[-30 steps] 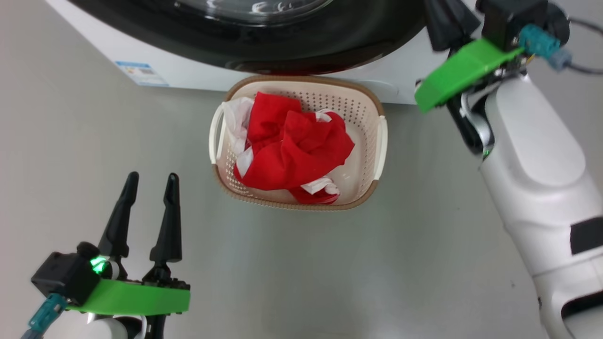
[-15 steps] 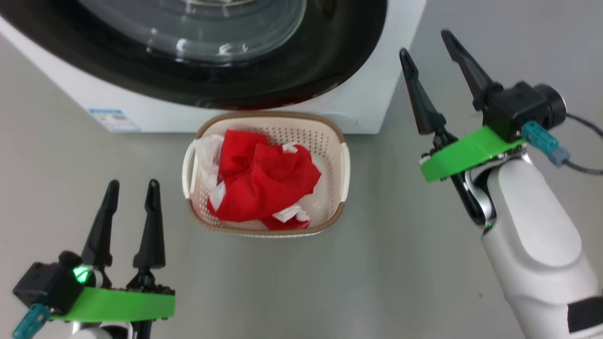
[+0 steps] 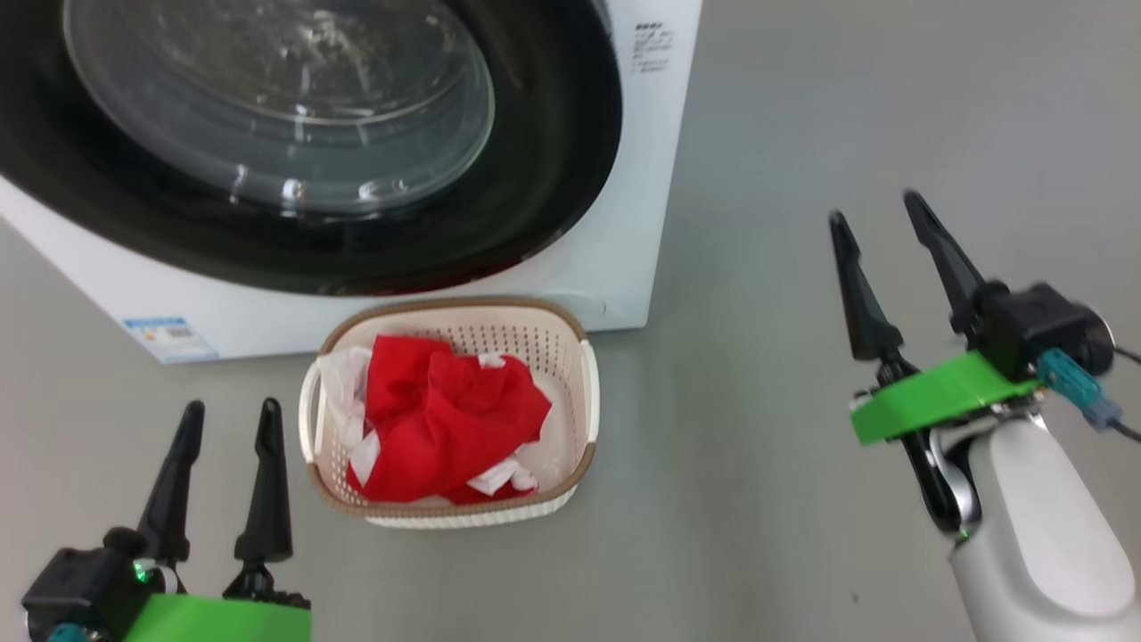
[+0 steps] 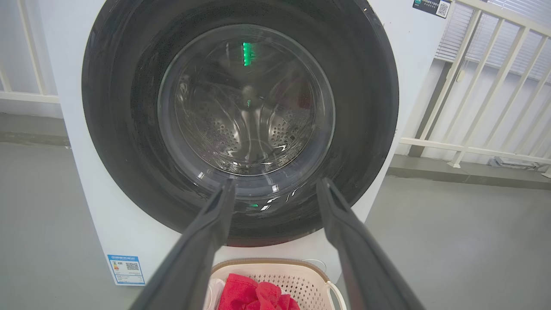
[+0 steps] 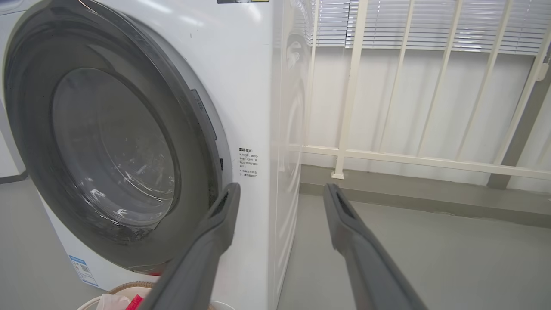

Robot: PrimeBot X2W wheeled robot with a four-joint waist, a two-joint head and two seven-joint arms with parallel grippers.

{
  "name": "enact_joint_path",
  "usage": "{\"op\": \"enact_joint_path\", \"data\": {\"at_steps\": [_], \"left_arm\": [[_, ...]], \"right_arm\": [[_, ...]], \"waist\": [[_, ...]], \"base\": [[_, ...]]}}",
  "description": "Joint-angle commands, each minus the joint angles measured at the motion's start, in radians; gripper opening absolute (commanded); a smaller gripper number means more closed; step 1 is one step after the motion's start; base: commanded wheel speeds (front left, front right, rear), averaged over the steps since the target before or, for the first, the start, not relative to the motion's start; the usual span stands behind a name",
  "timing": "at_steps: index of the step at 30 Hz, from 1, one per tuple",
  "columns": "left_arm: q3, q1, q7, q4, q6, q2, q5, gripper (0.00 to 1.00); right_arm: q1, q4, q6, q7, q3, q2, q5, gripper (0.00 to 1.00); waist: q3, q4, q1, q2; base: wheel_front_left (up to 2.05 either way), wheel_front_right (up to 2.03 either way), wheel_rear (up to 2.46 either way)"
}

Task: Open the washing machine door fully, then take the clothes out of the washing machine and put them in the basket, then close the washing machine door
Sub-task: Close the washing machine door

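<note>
Clothes [image 3: 446, 419] lay bunched in the basket [image 3: 446, 305] on the floor [image 3: 758, 490], just in front of the washing machine [image 3: 624, 223]; soft, light and limp, they would take a pinch on any raised fold. The door [image 4: 239, 116] looked shut: stiff, glossy, best gripped at its rim. The left hand [image 3: 232, 407] and right hand [image 3: 874, 207] were spread, empty.

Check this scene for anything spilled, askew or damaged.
Nothing stands out. The washing machine door sits shut against the washing machine, the clothes lie bundled inside the basket with none over its rim, and the left gripper and right gripper hang open, holding nothing.
</note>
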Motion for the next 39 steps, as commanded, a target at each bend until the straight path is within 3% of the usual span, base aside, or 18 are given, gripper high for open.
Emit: {"op": "enact_joint_path", "data": {"at_steps": [1,14,39], "left_arm": [[0.038,0.004,-0.008,-0.021,-0.006,0.019,0.012,1.00],[0.055,0.114,-0.008,0.008,-0.003,0.017,0.043,1.00],[0.094,0.231,-0.008,-0.012,0.016,0.001,0.056,1.00]], "right_arm": [[0.020,-0.032,-0.001,-0.006,0.006,0.008,-0.009,1.00],[0.235,-0.098,-0.001,-0.006,-0.014,0.008,-0.006,1.00],[0.388,-0.159,-0.001,-0.006,0.020,0.008,-0.033,1.00]], "waist": [[-0.046,-0.028,0.0000,0.0000],[-0.179,-0.048,0.0000,0.0000],[-0.254,-0.071,0.0000,0.0000]], "base": [[0.00,0.00,0.00],[0.00,0.00,0.00],[0.00,0.00,0.00]]}}
